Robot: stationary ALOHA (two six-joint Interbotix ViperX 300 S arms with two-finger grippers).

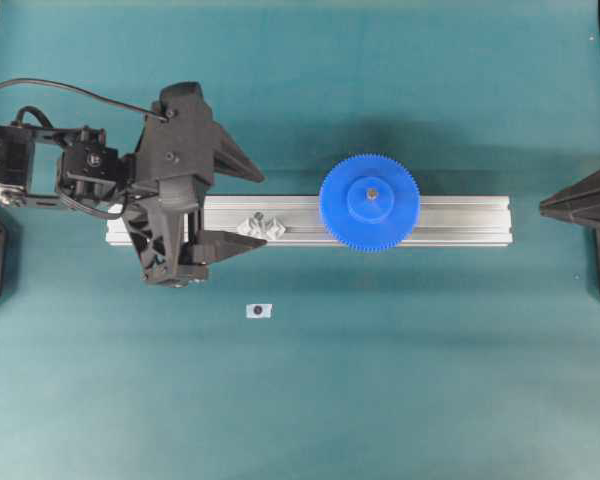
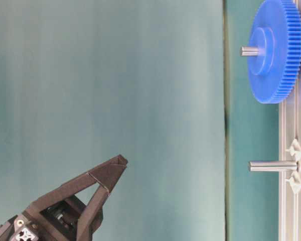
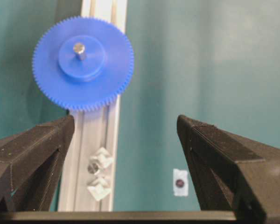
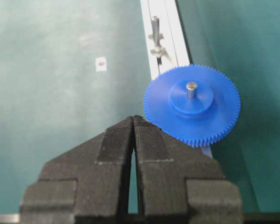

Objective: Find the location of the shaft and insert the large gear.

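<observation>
Black left pincer standing wide open and empty over the rail's end; right pincer sitting closed.
Blue plastic, the large gear is looking light, rigid and slick, best pinched across its toothed rim; it is sitting flat on the aluminium rail, a shaft poking through its hub.

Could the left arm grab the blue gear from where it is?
Probably yes. The left tool is open, straddling the rail, and nothing stands between it and the gear except a thin peg between two white clips.
</observation>
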